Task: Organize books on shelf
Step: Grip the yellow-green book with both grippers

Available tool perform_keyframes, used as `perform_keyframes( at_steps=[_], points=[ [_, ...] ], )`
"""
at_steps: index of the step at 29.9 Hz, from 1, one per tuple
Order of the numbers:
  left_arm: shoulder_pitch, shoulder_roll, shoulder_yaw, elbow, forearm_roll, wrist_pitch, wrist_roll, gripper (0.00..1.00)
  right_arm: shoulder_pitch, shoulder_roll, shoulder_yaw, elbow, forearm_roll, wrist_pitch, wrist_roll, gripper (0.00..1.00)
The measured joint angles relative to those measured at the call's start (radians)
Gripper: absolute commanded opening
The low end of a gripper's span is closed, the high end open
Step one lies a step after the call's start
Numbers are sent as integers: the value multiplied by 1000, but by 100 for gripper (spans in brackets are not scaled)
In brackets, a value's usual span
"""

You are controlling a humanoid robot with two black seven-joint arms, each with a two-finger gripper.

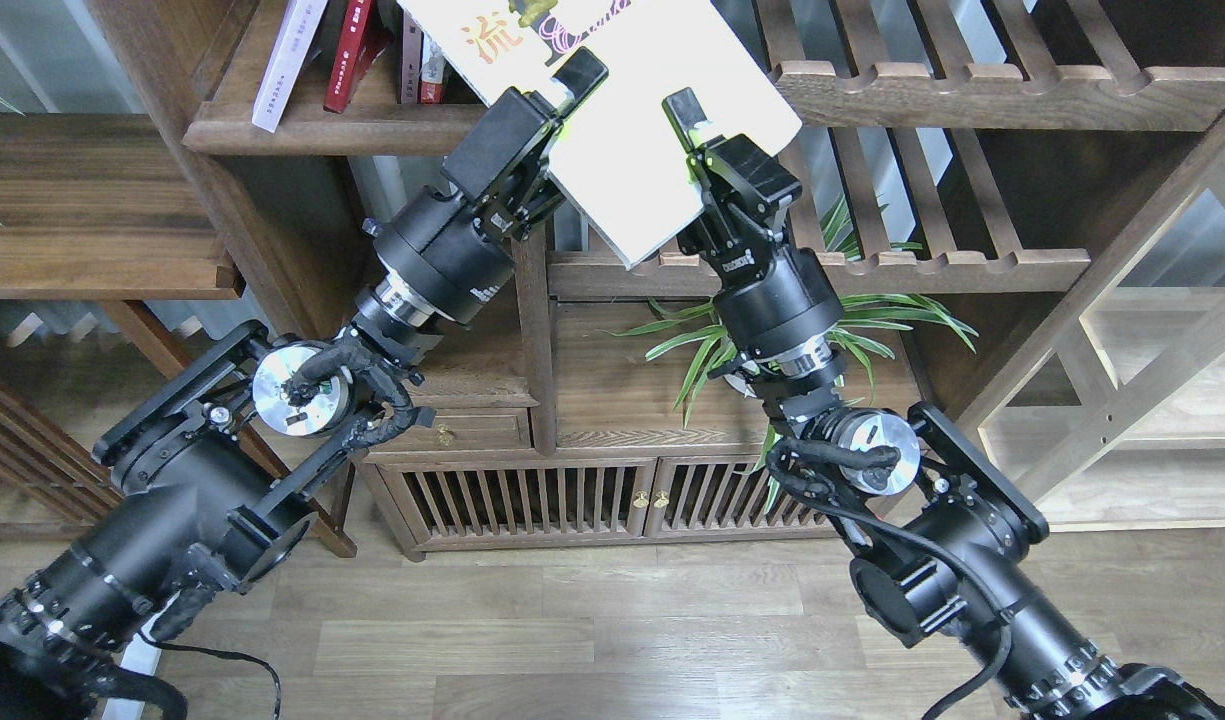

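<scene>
Item: large pale book (632, 140), at twelve o'clock, gripped by left claw (562, 90) and right claw (694, 125) on opposite edges, before the shelf (342, 128) holding other books (352, 50). Risk: uneven pull could twist it loose; its corner might strike the slatted rack (972, 95).

Home living room, wooden shelf unit (372, 125), houseplant (702, 350)

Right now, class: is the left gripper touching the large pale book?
Touching. The head view shows the left gripper with one finger lying over the large pale book, clamping its left edge.
</scene>
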Motion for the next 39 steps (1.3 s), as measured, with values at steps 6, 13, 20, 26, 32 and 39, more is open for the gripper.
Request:
perform_keyframes(
  at_steps=[6,13,20,26,32,39],
  points=[
    [1,0,-25,25,0,0,-2,96,-2,0,0,0,0,0,1,2],
    [-1,-1,-33,38,0,0,-1,90,-2,1,0,0,0,0,1,2],
    [-12,-20,-30,39,0,0,4,90,-2,12,1,0,0,0,1,2],
    [-12,-22,-31,39,0,0,5,85,-2,13,-3,0,1,0,2,2],
    [-12,-12,-36,41,2,0,0,66,-1,14,-7,0,1,0,1,2],
    [-12,-8,-54,53,0,0,-1,54,1,14,-8,0,-1,0,1,2]
  ],
)
